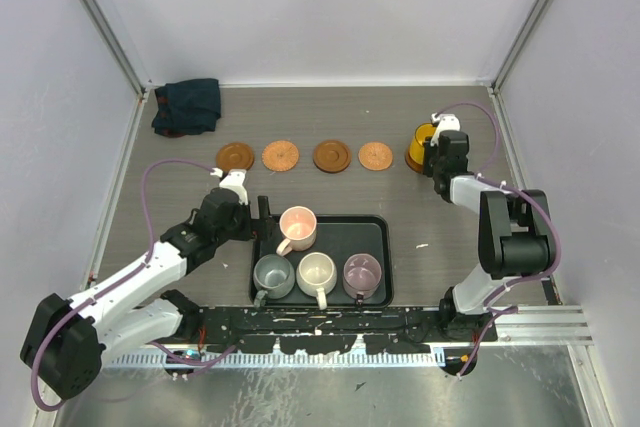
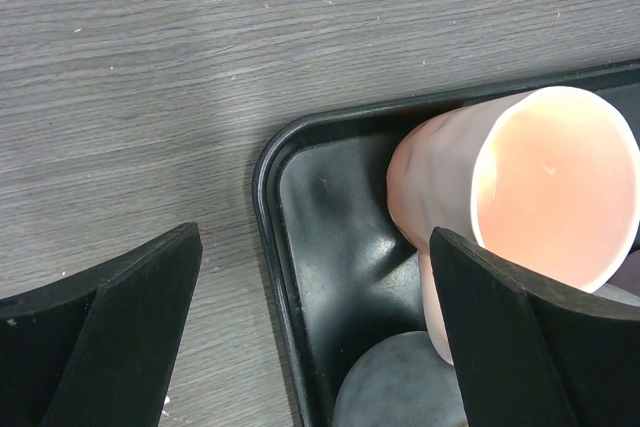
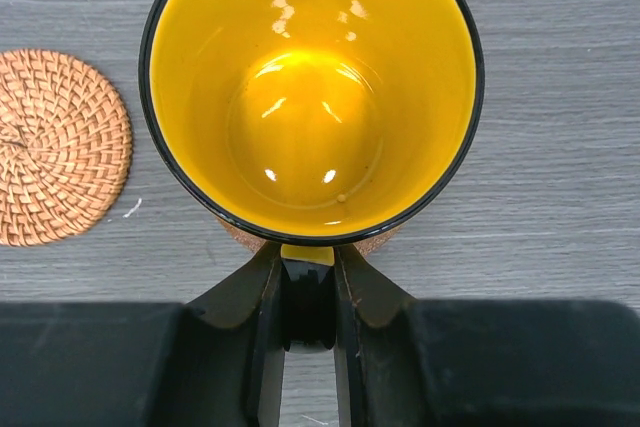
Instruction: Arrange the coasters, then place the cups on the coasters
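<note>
R claw clamped on handle of yellow cup; it sits on a coaster at row's 3 o'clock end. I see L claw spread wide, empty, over tray rim beside pink cup at tray's 11 o'clock.

The grey wood-grain table carries a black tray at six o'clock. Five coasters line up toward twelve, with a dark folded cloth at ten o'clock.
</note>
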`<state>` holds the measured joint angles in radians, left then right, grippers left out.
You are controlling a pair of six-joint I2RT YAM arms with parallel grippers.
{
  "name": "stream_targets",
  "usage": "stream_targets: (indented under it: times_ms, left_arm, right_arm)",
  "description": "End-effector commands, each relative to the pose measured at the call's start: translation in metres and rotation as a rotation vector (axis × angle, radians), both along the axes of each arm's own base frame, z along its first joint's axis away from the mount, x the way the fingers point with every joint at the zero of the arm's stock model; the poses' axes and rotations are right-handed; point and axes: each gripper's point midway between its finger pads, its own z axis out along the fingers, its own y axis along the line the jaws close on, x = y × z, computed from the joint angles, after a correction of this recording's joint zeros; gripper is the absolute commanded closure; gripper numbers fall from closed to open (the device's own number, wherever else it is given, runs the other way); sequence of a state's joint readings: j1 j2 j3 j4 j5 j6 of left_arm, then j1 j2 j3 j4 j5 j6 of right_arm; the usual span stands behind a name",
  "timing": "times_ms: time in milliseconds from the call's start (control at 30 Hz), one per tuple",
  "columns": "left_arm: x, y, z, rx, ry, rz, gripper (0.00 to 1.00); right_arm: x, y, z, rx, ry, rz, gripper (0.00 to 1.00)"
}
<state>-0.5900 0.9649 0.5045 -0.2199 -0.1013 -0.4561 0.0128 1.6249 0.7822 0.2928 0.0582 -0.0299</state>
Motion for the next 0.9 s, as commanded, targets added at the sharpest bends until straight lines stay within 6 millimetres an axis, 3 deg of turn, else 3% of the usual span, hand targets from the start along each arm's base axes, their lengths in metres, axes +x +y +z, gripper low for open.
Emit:
stream_targets:
  times_ms: [0,667,867]
  left_arm:
    - [0.017,-0.009,0.026,-0.034,-0.088,0.001,0.02]
    - [0.016,-0.007,0.024,-0.029,-0.086,0.003,0.02]
    - [0.015,-0.006,0.024,-0.027,-0.089,0.007,0.02]
  right_arm:
    - [0.033,-0.001,0.054,-0.014,-0.172,0.008,0.99]
    - [0.026,-0.004,0.036,-0.020,-0.115,-0.014,0.99]
    - [0.023,-0.003,0.032,-0.015,-0.106,-0.009,0.94]
